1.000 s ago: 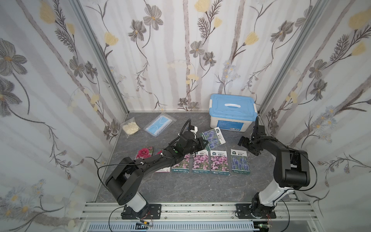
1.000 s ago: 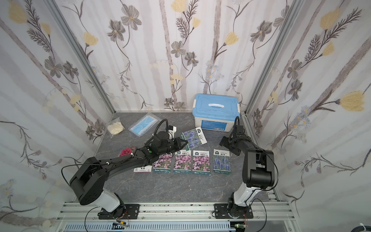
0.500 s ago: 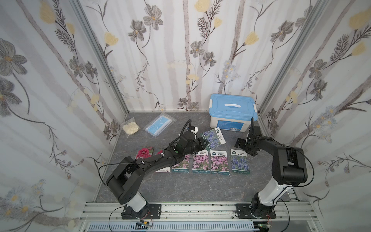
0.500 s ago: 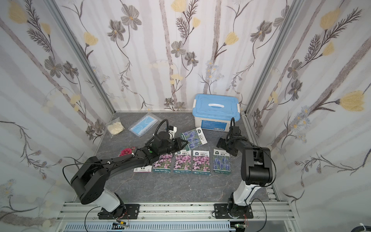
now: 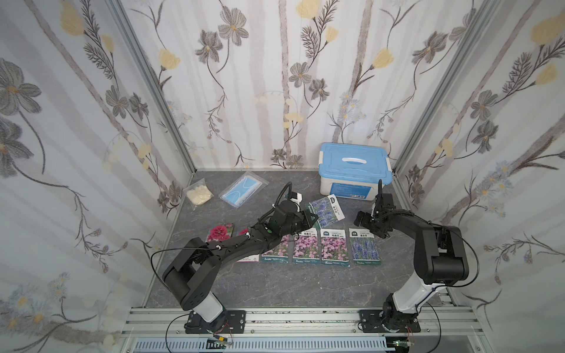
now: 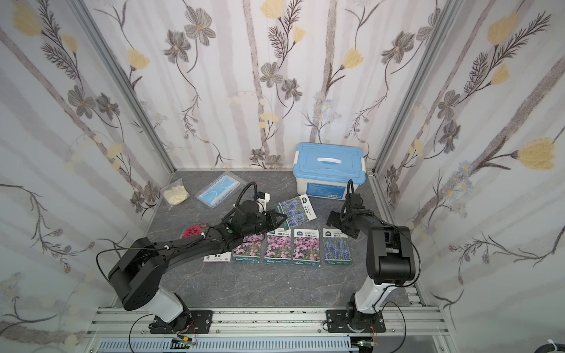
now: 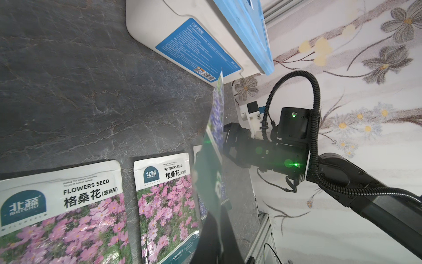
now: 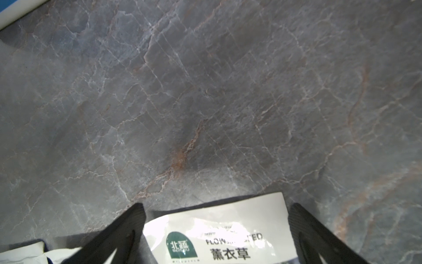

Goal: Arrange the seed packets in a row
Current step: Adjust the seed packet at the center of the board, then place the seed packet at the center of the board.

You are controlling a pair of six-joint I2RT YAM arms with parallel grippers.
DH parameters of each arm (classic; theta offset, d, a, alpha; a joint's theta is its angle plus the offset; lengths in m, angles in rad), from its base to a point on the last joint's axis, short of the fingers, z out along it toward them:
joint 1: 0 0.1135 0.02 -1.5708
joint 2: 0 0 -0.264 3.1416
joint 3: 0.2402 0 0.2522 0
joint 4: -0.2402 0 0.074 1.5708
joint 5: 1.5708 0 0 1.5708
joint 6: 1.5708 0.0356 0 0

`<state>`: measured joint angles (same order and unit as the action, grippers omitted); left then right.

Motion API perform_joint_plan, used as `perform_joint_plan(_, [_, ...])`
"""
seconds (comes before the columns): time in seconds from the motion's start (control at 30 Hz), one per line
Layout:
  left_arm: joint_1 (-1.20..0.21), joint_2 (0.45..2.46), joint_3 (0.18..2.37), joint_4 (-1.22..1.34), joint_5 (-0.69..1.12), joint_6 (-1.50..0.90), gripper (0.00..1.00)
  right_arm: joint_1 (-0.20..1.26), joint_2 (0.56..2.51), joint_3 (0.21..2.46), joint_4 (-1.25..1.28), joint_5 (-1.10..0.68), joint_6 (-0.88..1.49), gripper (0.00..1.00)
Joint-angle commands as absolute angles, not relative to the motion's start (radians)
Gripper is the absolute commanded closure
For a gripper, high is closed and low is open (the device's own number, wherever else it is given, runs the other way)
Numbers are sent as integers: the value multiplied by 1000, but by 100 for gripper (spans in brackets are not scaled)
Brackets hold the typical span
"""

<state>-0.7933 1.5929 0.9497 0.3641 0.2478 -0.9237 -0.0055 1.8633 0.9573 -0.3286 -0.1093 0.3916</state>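
Noted left end effector (image 5: 313, 218) clamped on flat lavender-blue seed packet (image 5: 326, 211), right end effector (image 8: 217, 205) apart. Needed flat, square placement beside pink-flower packets (image 5: 334, 249).

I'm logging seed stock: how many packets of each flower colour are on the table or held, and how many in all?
red packets: 2, one mostly under the left arm
pink packets: 3
lavender packets: 2, one held in the left pincer
Total: 7
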Motion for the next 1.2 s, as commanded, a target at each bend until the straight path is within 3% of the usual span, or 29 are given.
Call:
perform_joint_plan(0.0, [-793,1593,951,401,255,-930,100,-3,1855,947,-345,-129,398,0])
perform_joint_plan(0.3, [-798,1604,957,425,250,-940,100,-3,1745,958,-339,-148,413,0])
perform_joint_plan(0.6, [-812,1591,895,566,138,-1048,100,8,1399,758,-89,-419,580,0])
perform_joint_plan(0.73, [-837,1586,855,623,48,-1112,100,94,1301,646,59,-480,724,3])
perform_joint_plan(0.93, [-892,1581,815,678,-95,-1173,100,236,1204,517,290,-433,930,9])
perform_joint_plan(1.17, [-968,1567,790,717,-221,-1203,100,341,1271,462,530,-429,1080,20])
